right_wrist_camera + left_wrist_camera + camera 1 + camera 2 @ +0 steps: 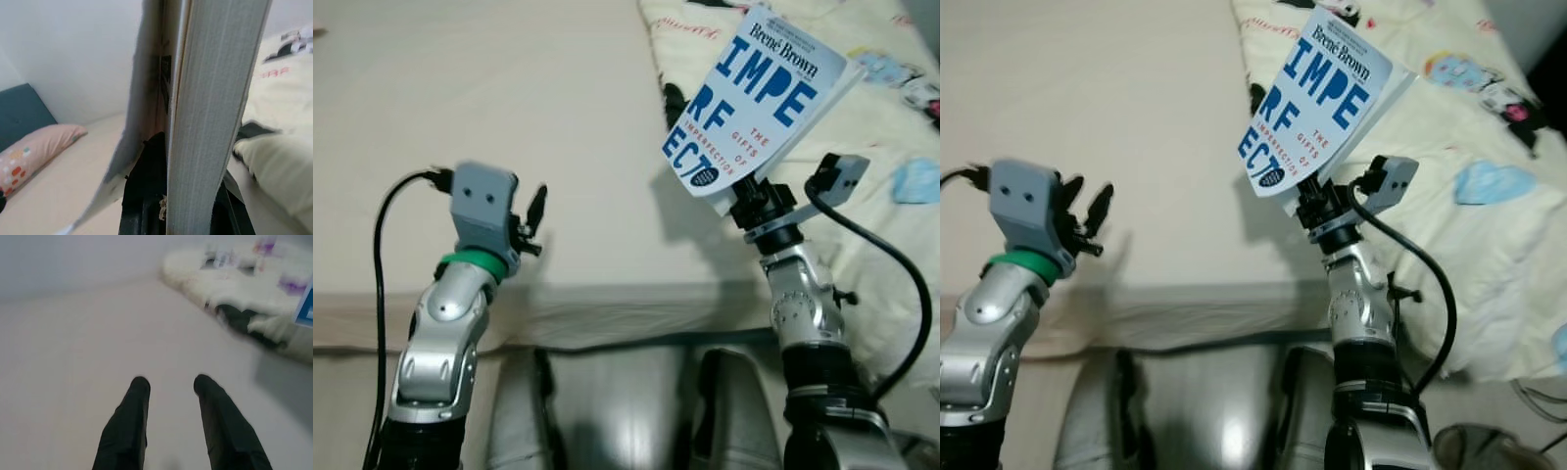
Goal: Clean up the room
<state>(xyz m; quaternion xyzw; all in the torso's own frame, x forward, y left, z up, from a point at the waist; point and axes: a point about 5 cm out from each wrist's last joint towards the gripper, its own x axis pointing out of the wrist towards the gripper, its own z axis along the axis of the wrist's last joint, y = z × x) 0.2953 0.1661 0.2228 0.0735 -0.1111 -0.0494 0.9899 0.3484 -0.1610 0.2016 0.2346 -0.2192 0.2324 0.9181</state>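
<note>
A white paperback book (759,98) with big blue cover letters stands tilted above the bed's near edge, held at its lower corner by my right gripper (752,199), which is shut on it. In the right wrist view the book's page edge (210,112) rises beside one black finger (146,186). My left gripper (530,223) is raised over the bare cream sheet at the left, open and holding nothing; its two fingers (127,426) are spread apart over the sheet.
The bed (509,117) with a cream sheet spans the view. A rumpled pale yellow quilt (1459,137) with cartoon prints covers its right side. A pink spotted pillow (34,152) and a dark headboard (22,107) lie further along the bed.
</note>
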